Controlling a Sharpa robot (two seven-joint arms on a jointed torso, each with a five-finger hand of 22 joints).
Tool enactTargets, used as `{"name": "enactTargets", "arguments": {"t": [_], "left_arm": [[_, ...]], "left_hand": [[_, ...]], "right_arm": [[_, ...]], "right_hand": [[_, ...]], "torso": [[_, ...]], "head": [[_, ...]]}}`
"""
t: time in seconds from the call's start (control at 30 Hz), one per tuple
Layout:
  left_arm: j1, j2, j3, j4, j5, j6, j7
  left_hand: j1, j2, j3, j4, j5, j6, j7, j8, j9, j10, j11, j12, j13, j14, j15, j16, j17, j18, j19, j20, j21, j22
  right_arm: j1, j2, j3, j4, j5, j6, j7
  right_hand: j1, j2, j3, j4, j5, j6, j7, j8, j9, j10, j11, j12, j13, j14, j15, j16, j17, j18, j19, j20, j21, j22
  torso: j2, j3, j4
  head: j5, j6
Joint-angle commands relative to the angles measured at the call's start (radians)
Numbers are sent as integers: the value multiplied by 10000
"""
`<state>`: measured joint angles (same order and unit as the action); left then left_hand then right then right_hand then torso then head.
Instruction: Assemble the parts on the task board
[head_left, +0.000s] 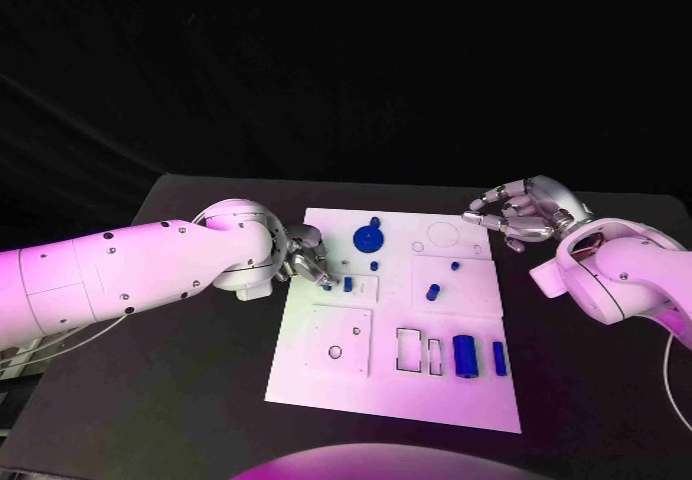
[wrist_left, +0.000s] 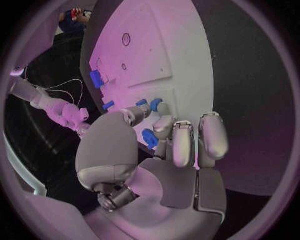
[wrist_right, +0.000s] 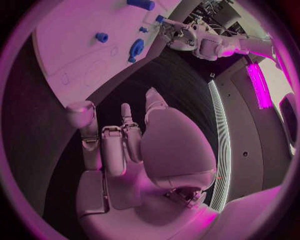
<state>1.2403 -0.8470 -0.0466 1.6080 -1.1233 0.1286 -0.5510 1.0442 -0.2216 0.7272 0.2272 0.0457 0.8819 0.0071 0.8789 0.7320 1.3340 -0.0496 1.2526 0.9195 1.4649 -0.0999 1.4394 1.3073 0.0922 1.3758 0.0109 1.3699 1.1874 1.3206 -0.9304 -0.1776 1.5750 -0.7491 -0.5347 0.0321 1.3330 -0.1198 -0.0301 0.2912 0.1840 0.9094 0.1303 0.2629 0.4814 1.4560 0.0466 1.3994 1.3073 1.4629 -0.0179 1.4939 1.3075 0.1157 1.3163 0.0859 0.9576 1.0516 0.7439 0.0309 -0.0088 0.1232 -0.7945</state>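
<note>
Item 1, left hand (head_left: 306, 262): I have it at the left edge of the task board (head_left: 476, 400), a little below the frame's middle. Its fingers are bunched on a small blue part (wrist_left: 149, 138); the left wrist view shows that piece pinched between the thumb and the fingertips (wrist_left: 164, 126). I judge this the step in hand: seating the piece in the small plate (head_left: 361, 287) just right of the fingers.

Item 2, handling note: I would keep the pinch light, hold the piece square to its opening, lower straight and slowly, and let go only once it sits flush. Forcing it tilted risks jamming it.

Item 3, right hand (head_left: 519, 213): upper right of the frame, off the board's far right corner, above the desk (head_left: 188, 420). Fingers curled inward, nothing in them.

Item 4, board recesses and contents:
- upper centre: blue disc (head_left: 369, 238), on the board.
- right of centre: short blue peg (head_left: 433, 292); whether it stands in a hole I cannot tell.
- lower middle: two narrow rectangular slots (head_left: 410, 346), apparently unfilled.
- lower right: large blue block (head_left: 464, 356) and slimmer blue bar (head_left: 499, 358), side by side; whether seated I cannot tell.
- lower left: square plate with a round hole (head_left: 335, 352), nothing in it.
</note>
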Motion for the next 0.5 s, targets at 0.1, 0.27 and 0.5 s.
{"name": "enactTargets", "arguments": {"t": [0.1, 0.27, 0.5], "left_arm": [[-9, 33, -2, 11, 147, 69, 11], [-9, 34, -2, -22, 150, 24, -7], [-9, 27, -2, -77, 152, -16, -32]], "left_hand": [[-132, 14, -320, 173, 35, -7, 82, -79, -4, -11, -28, 39, 13, 526, -59, 55, 541, -108, 55, -43, 37, 12], [-174, 44, -649, 356, 35, 6, 86, -94, 4, -22, -24, 33, -2, 527, -58, 58, 546, -107, 54, -42, 32, 11], [-189, 82, -854, 483, 36, 12, 89, -106, 10, -18, -23, 43, 16, 526, -57, 57, 545, -108, 57, -41, 32, 17]], "right_arm": [[-6, -1, 1, 7, -39, 4, 63], [-6, -3, 1, 10, -39, -1, 67], [-6, -6, 1, 13, -39, -7, 71]], "right_hand": [[-27, 112, -69, 3, -12, -58, -11, 17, 12, -76, 2, -45, 892, 683, -71, -39, 832, 169, 5, -61, -47, 4], [-35, 112, -75, 6, -13, -58, -11, 18, 12, -79, 3, -49, 887, 682, -72, -41, 829, 171, 1, -61, -58, -4], [-62, 114, -95, 15, -15, -61, -11, 22, 13, -77, 4, -45, 890, 681, -72, -45, 821, 170, 4, -61, -56, 1]], "torso": [[0, 1, 3], [-3, -3, 2], [3, -5, 5]], "head": [[-5, 6], [-8, 16], [-4, 36]]}}
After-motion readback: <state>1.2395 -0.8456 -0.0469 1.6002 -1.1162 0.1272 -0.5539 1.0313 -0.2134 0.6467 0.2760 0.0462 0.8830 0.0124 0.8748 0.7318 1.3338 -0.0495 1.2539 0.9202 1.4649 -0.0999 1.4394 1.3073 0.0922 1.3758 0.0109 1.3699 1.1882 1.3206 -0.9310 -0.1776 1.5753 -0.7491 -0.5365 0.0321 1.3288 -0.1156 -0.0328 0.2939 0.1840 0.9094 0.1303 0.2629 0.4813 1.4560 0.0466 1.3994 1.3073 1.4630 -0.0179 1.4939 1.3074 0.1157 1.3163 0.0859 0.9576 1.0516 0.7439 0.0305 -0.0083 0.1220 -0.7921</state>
